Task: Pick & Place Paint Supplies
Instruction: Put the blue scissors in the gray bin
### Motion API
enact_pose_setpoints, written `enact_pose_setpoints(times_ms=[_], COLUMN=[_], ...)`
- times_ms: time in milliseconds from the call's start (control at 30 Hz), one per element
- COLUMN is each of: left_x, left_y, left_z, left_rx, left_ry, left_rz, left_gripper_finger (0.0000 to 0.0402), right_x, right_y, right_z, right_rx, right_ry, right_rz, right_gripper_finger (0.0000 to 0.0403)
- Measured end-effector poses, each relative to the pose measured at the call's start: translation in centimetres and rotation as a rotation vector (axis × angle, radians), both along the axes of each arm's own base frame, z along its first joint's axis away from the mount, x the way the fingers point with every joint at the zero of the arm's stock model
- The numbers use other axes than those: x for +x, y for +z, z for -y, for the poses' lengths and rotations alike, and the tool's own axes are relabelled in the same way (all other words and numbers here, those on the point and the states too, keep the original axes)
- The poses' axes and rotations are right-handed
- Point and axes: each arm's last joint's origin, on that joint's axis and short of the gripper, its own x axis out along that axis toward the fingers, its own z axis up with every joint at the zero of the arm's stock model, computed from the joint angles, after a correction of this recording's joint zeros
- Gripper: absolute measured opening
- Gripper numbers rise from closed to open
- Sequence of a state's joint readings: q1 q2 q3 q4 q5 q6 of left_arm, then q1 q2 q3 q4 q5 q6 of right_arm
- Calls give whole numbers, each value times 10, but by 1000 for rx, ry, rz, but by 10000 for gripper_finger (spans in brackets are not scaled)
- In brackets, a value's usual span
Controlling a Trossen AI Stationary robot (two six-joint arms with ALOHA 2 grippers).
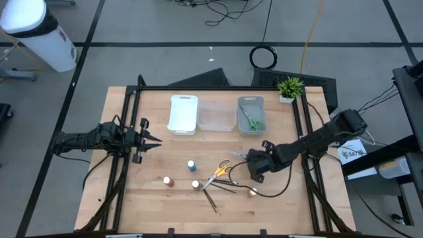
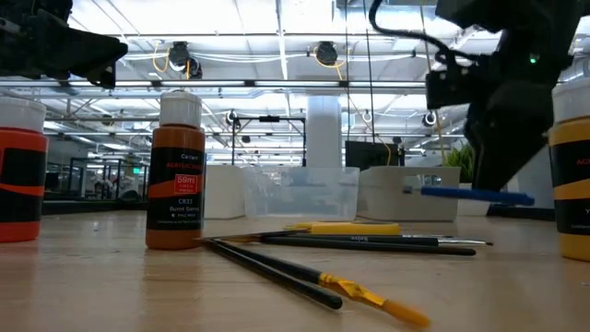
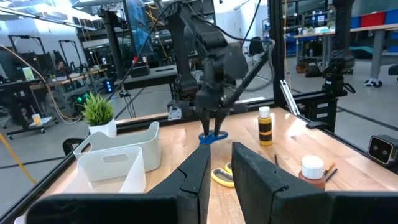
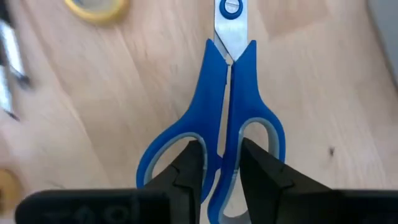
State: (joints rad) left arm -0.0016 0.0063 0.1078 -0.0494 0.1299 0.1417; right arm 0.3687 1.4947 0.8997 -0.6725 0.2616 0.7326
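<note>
My right gripper (image 1: 250,160) is shut on the blue-handled scissors (image 4: 227,118), right of the table's middle. Yellow-handled scissors (image 1: 221,168) and several thin dark brushes (image 1: 215,192) lie flat just left of it. Pale-capped bottles stand upright: blue (image 1: 191,164), reddish-brown (image 1: 168,180), orange (image 1: 195,185), and one more (image 1: 252,192) near the right gripper. My left gripper (image 1: 153,140) hovers open at the table's left side, touching nothing. Green-handled scissors (image 1: 252,121) lie in the grey tray. My right gripper holds the blue scissors by their handle end (image 4: 221,152). Its fingers (image 4: 189,165) come from above and pinch the two inner bars of the handle loops, one finger in each loop. The blades (image 4: 230,28) point away along the fingers. The scissors (image 2: 475,195) hang level, just above the table.
A white tray (image 1: 184,114), a clear tray (image 1: 216,116) and a grey tray (image 1: 251,114) stand in a row at the table's far side, with a small potted plant (image 1: 289,88) at the far right corner. Black frame rails run along both table sides.
</note>
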Motion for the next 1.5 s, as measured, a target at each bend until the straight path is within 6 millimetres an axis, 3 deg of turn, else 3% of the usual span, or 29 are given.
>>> enact_pose_setpoints(times_ms=[400,700,1133,1500], left_x=[0,0,0,0], left_y=[0,0,0,0], left_z=[0,0,0,0], left_rx=[0,0,0,0], left_ry=[0,1,0,1], left_rz=[0,0,0,0], left_gripper_finger=[77,77,77,76], right_x=[-16,-24,-28,-36], right_y=[53,81,78,41], right_z=[7,46,122,144], right_rx=[6,-86,-182,-125], right_ry=[-14,-134,-367,-467], right_rz=[285,414,311,340], right_gripper_finger=[72,72,72,71])
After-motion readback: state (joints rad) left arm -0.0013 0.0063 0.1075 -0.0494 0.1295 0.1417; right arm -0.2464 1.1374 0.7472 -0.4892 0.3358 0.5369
